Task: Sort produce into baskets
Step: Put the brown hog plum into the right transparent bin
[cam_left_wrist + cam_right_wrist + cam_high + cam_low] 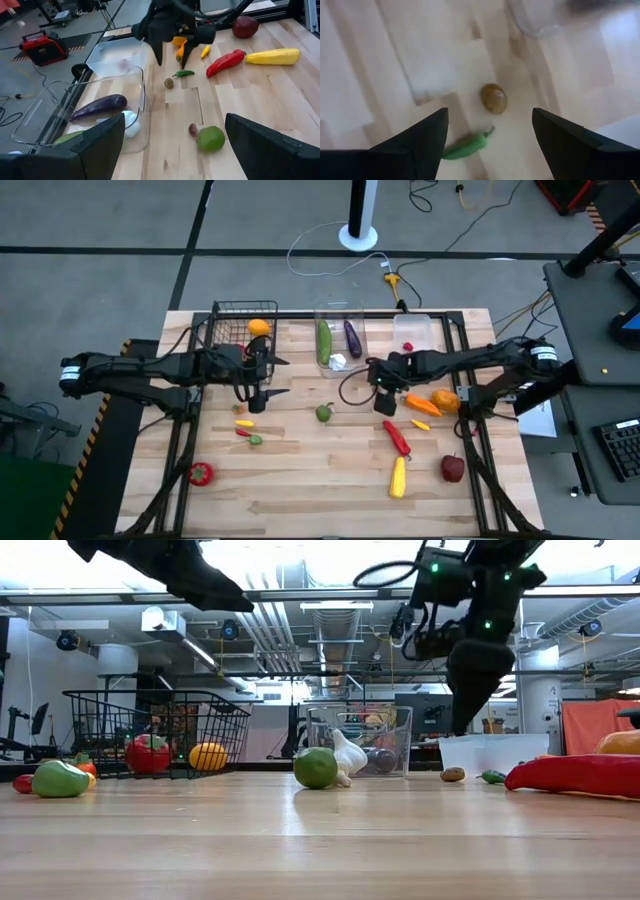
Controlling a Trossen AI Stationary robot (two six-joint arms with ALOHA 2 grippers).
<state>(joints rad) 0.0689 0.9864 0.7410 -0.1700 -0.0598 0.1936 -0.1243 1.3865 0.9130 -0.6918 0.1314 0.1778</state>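
My left gripper [278, 377] is open and empty beside the black wire basket [232, 330], which holds an orange fruit [259, 327]. Its wrist view looks at the taller clear bin [107, 107] with the purple eggplant [98, 106], white garlic [131, 123] and green cucumber [324, 340]. A green round fruit [210, 138] lies on the table. My right gripper [490, 112] is open above a small brown-green piece [493, 98] and a small green chili [467, 145]. The shallower bin [412, 332] holds a red piece.
Near the right arm lie orange peppers [432, 401], a long red pepper [397, 437], a yellow squash [398, 477] and a red apple [453, 468]. Toward the left are small pieces [248, 432] and a red round one [201, 473].
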